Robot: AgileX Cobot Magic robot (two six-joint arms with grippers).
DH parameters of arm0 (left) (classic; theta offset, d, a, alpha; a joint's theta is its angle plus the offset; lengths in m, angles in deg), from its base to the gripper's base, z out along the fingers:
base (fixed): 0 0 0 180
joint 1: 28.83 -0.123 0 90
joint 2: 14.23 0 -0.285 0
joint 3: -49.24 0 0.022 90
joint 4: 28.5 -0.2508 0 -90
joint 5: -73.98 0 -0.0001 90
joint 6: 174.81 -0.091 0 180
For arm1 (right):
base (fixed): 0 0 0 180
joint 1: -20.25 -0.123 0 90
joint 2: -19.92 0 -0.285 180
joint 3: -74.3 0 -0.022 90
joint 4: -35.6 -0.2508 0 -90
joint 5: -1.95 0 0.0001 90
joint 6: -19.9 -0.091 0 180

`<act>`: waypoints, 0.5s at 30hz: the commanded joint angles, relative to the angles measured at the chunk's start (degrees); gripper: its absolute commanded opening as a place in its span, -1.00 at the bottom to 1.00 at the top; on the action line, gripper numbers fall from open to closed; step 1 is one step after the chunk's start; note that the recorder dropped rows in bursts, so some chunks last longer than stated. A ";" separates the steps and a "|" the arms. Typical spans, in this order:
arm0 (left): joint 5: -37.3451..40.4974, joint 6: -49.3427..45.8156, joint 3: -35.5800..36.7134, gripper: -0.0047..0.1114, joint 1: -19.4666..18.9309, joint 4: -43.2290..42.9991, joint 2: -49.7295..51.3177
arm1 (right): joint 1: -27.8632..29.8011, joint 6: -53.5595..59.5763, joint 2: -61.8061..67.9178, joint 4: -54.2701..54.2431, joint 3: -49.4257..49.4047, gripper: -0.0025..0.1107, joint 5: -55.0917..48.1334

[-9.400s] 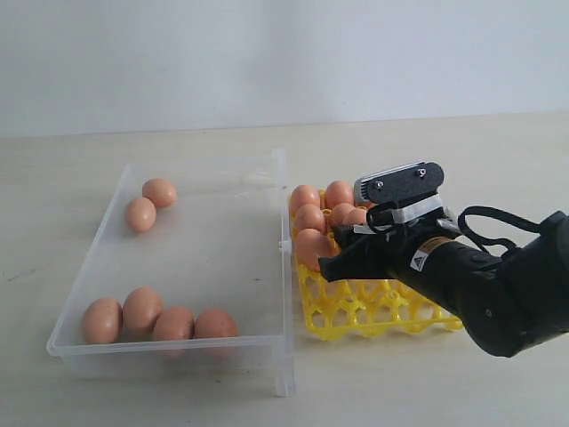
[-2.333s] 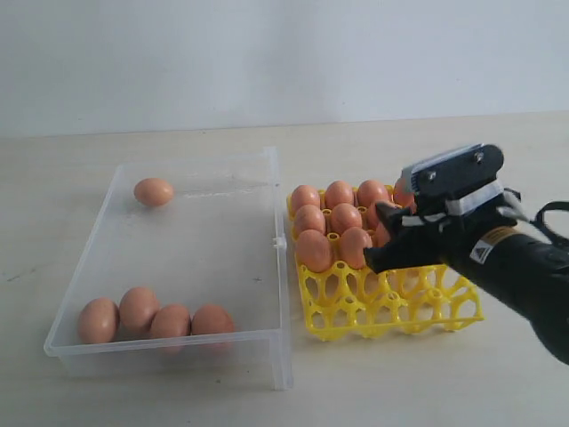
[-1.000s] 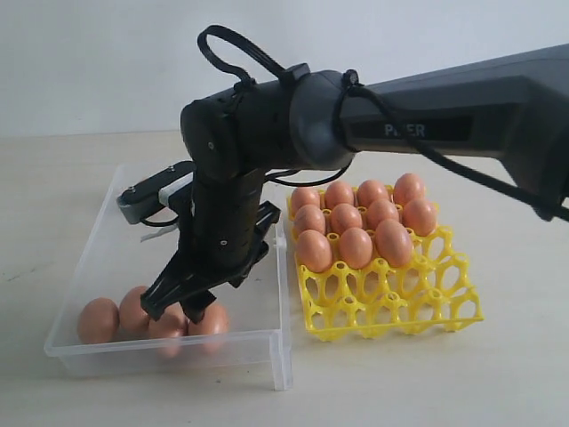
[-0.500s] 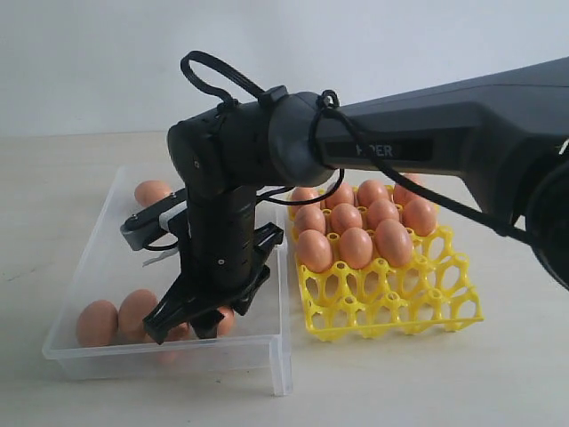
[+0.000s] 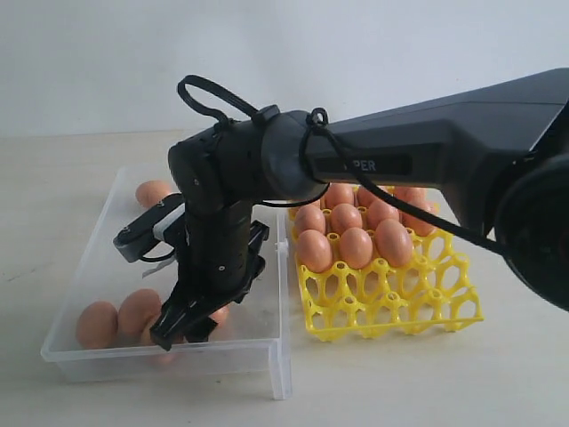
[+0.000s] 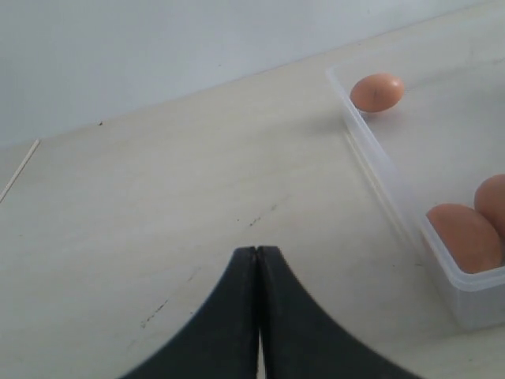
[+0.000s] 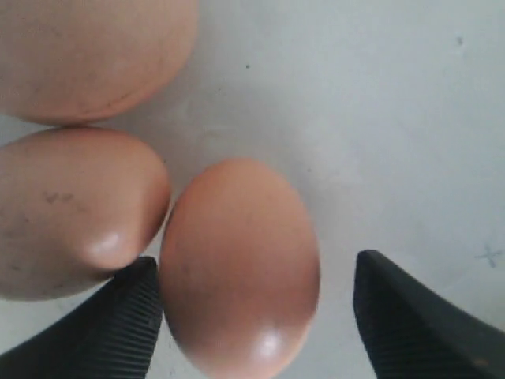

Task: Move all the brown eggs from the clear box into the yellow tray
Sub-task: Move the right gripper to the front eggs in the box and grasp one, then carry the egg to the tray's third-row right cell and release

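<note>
The clear box [image 5: 277,354] lies on the left and the yellow tray [image 5: 391,307] on the right. Several brown eggs [image 5: 356,246] fill the tray's far cells. In the box, two eggs [image 5: 98,324] show by the near wall and one egg [image 5: 151,192] lies at the far end. My right gripper [image 5: 182,329] reaches across into the box's near end. It is open [image 7: 256,316] around one egg [image 7: 241,264]; one finger [image 7: 118,332] sits between this egg and its neighbour [image 7: 75,209], the other stands clear of it. My left gripper [image 6: 257,251] is shut and empty, over bare table outside the box [image 6: 379,166].
The right arm's dark forearm [image 5: 427,151] stretches over the tray from the right edge. The tray's near rows are open cells with pointed posts [image 5: 418,298]. A third egg [image 7: 95,55] lies just beyond the two by my right fingers. A pale wall stands behind the table.
My right gripper has sunk lower and shifted toward the box's near wall, coming down among the eggs there. The far egg has come back into sight. The tray is unchanged.
</note>
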 commanded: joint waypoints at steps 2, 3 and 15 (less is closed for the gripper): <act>-0.33 0.30 -0.23 -0.92 -0.10 0.00 -0.35 | -0.14 -1.93 0.25 2.93 0.31 -0.30 2.55; -0.33 0.30 -0.23 -0.92 -0.10 0.00 -0.35 | -0.14 -2.52 0.37 3.70 0.31 -0.56 2.80; -0.33 0.30 -0.23 -0.92 -0.10 0.00 -0.35 | 2.31 -2.17 -20.03 2.93 -32.73 -0.96 53.48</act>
